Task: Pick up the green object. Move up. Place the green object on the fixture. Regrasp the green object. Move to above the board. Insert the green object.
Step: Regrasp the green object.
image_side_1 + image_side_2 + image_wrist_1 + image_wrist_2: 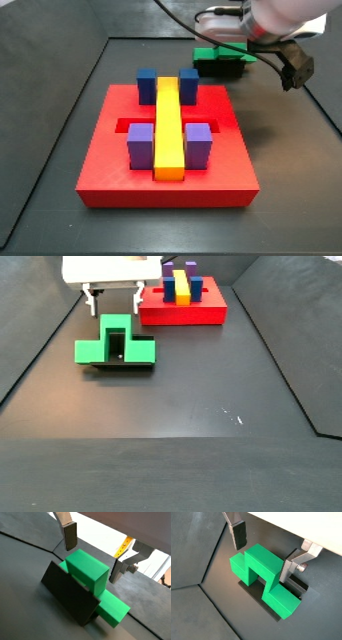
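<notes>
The green object point(264, 574) rests on the black fixture point(70, 594), its raised middle up and one arm reaching past the fixture's edge. The gripper point(268, 549) hangs just above it with jaws spread wide, holding nothing; one dark pad point(238, 534) and the opposite finger point(290, 568) stand to either side of the raised middle, apparently not touching. In a side view, the red board point(201, 308) sits at the upper middle, bearing its yellow bar point(167, 122).

One green object point(114, 340), one fixture point(134, 359), one board point(167, 165), one yellow bar point(167, 120), gripper point(264, 548) above fixture.
</notes>
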Motion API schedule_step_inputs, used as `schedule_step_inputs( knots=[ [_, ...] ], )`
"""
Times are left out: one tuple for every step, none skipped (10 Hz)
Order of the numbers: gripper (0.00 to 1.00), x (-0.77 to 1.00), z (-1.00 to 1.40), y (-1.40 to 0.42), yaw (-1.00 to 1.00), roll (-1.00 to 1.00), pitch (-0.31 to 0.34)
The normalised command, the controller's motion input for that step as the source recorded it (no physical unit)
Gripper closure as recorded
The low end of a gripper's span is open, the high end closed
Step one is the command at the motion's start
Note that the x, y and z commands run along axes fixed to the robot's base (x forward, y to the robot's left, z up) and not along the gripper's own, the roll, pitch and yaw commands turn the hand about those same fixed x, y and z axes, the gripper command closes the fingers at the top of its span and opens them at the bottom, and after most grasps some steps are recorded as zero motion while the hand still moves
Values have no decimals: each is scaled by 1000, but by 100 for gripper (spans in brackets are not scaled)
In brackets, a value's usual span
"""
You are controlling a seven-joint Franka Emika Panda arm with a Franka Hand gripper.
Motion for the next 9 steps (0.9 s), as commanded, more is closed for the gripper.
schedule_step_inputs(
  knots=[
    [0, 66, -234, 0, 143, 137, 0],
    [0, 34, -249, 0, 131, 143, 0],
    [0, 0, -189, 49, 103, 51, 0],
    [0, 0, -191, 37, 106, 34, 0],
    [0, 0, -177, 37, 94, 3, 0],
    [0, 0, -94, 80, 83, 0, 0],
    [0, 0, -74, 43, 86, 0, 0],
    [0, 6, 0, 69, 60, 0, 0],
    [0, 20, 0, 37, 57, 0, 0]
  ],
)
